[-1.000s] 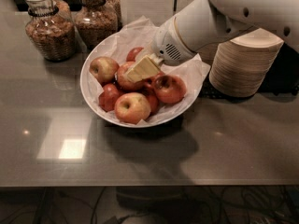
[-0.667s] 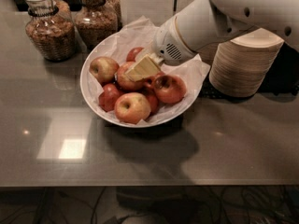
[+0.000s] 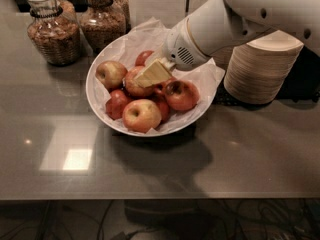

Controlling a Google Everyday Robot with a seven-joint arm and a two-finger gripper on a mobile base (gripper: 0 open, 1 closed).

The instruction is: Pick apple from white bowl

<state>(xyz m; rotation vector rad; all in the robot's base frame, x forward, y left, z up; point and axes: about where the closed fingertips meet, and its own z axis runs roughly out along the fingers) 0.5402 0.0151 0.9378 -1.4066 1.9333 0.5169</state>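
The white bowl [image 3: 91,96], lined with crumpled white paper [image 3: 145,34], stands on the grey table and holds several apples. My gripper [image 3: 152,74] reaches in from the upper right and rests on a red apple with a yellow-orange blush [image 3: 133,87] in the middle of the pile. No sticker shows on it. A paler, yellower apple [image 3: 111,73] lies to its left. A red apple with its stem pit up [image 3: 181,94] lies to the right. A yellow-red one [image 3: 141,115] lies in front.
Two glass jars of grain [image 3: 52,34] [image 3: 102,24] stand behind the bowl at the left. A stack of tan disposable bowls [image 3: 260,69] stands close at the right, under my white arm [image 3: 215,29]. The table edge runs along the front.
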